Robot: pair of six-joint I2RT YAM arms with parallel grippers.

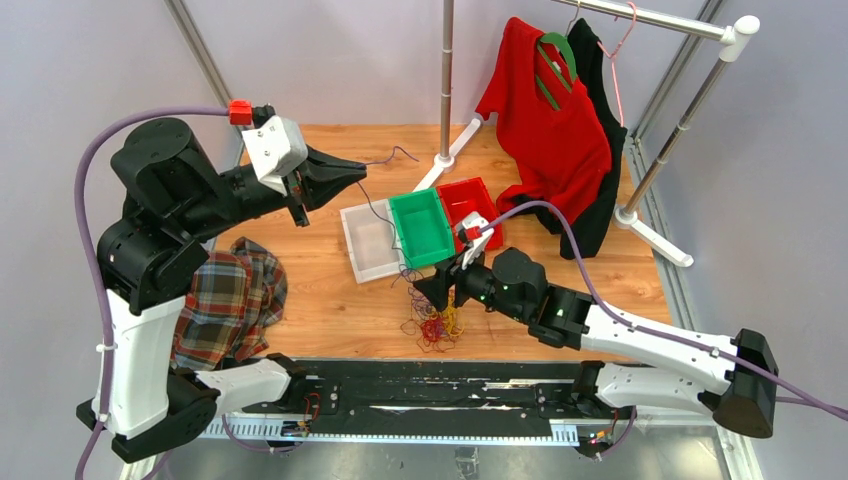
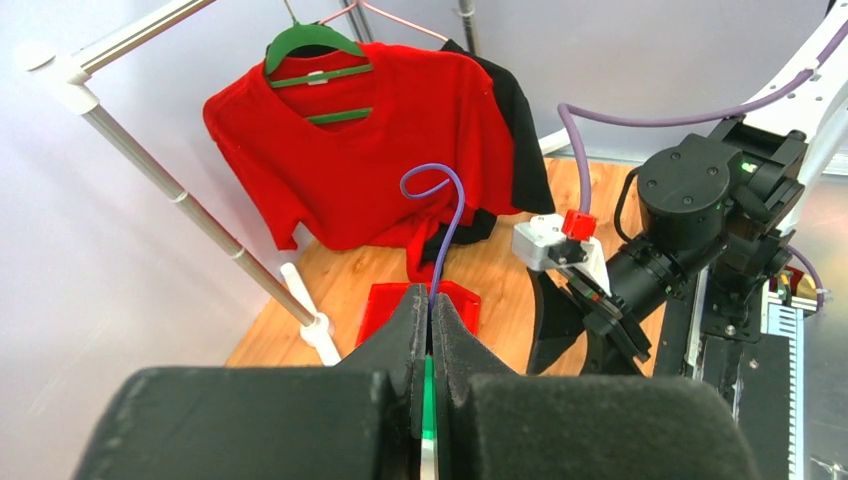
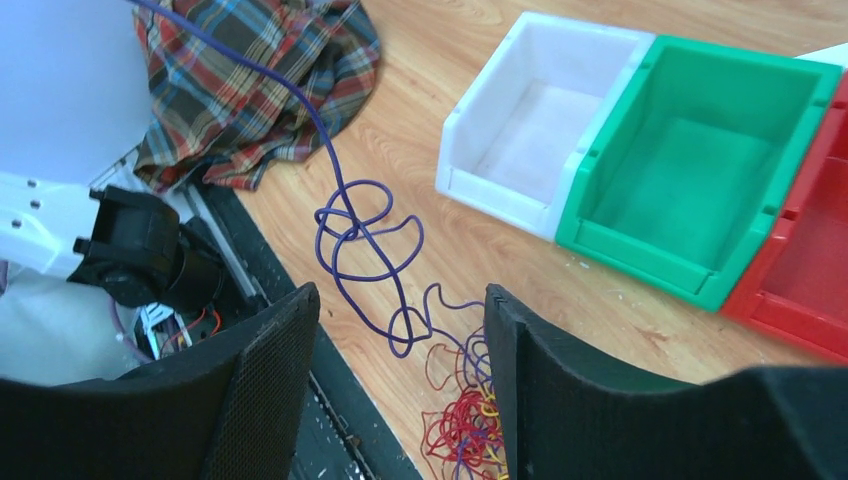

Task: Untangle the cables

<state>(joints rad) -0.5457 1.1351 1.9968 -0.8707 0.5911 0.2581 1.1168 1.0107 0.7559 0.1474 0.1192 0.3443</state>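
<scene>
Left jaws: pressed together, pinching one purple strand (image 2: 449, 232); raised high over the far left of the worktop (image 1: 320, 310).
Right jaws: spread, holding nothing, well above the tangle (image 1: 436, 326) at near centre.
Where the cables lie: the tangle rests on the worktop, just on the near side of the green bin (image 1: 425, 228). The purple strand climbs from it, past the white bin (image 1: 368, 245), to my left jaws.
Knot: partway up, the strand carries a cluster of loops (image 3: 362, 232), not freed.
Risk one: more lift would likely cinch those loops tight, since nothing pins the tangle.
Risk two: for the same cause, the whole tangle could drag left with the strand.
Risk three: the hair-thin strand may slip from my left jaws, or catch on the white bin's rim.
Risk four: closing my right jaws low could gather several strands at once.
Count, bins: three: one white, one green, one red bin (image 1: 470, 205).
Count, strands: cannot tell; purple, red and yellow seen.
Count, cloth: two hung, a red shirt (image 1: 545, 120) and a black shirt (image 1: 600, 200); one plaid cloth (image 1: 230, 300) at near left.
</scene>
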